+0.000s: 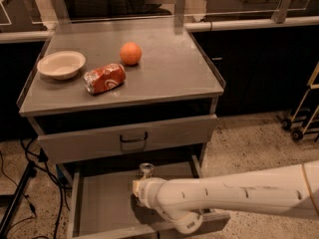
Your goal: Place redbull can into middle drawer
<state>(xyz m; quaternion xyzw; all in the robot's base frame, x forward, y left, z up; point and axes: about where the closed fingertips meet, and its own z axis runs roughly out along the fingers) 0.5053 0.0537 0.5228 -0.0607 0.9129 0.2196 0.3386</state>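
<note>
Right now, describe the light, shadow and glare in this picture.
Camera view: warm, dim light, with a soft sheen on the cabinet top. Camera view: the middle drawer lies in shade, darkest under the arm. Camera view: the redbull can shows only its top, faintly glinting; the tool sits just below it over the drawer, largely hidden by the arm.

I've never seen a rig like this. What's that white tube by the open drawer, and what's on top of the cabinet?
That is a robot arm reaching in from the picture's right. Its gripper is over the open middle drawer, holding the redbull can, whose shiny top alone shows. One camera looks down from the front. On the cabinet top lie a bowl, a tipped soda can and an orange.
</note>
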